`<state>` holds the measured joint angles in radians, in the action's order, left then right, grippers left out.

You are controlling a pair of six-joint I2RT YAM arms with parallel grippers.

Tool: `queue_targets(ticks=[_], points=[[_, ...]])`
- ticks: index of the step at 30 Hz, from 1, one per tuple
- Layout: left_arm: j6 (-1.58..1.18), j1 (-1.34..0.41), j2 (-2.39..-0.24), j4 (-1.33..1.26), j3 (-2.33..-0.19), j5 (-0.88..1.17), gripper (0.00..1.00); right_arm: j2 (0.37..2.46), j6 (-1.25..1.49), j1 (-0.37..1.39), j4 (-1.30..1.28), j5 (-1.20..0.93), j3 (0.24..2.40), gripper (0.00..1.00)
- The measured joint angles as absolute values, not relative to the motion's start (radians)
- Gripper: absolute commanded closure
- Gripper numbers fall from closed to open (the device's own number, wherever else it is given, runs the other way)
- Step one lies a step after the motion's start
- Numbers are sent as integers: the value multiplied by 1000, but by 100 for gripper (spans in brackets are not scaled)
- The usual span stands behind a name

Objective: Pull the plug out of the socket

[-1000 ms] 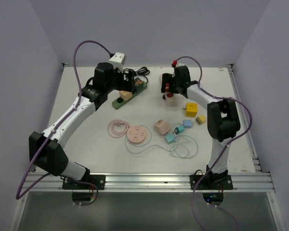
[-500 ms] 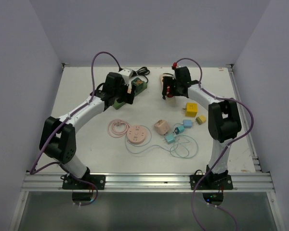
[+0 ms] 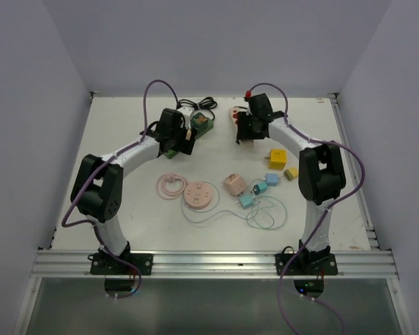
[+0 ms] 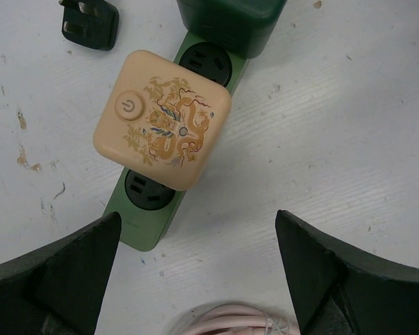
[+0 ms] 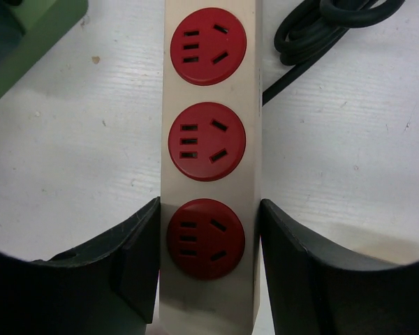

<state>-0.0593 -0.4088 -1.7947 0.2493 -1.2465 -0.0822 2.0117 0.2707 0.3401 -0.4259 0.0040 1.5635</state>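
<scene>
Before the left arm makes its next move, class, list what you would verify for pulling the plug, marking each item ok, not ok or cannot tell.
1. Beige square plug with a gold dragon print sits in the green power strip: ok.
2. Left gripper jaws open: ok.
3. Left gripper around the plug: not ok, the plug lies ahead of its fingertips.
4. Right gripper bracing the green strip: not ok, it clamps the beige strip with red round sockets.
5. Loose black plug out of the way: ok.
</scene>
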Motion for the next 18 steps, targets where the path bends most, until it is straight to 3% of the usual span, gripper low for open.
queue_targets(ticks=[12, 14, 18], points=[[-32, -408, -1815, 245, -1251, -96, 17, 2138, 351, 425, -421, -23, 1672, 60], [-29, -408, -1815, 240, -1251, -102, 18, 2168, 369, 435, -410, -33, 1672, 47], [-9, -408, -1815, 231, -1251, -113, 16, 2188, 393, 448, -395, -46, 1667, 35]])
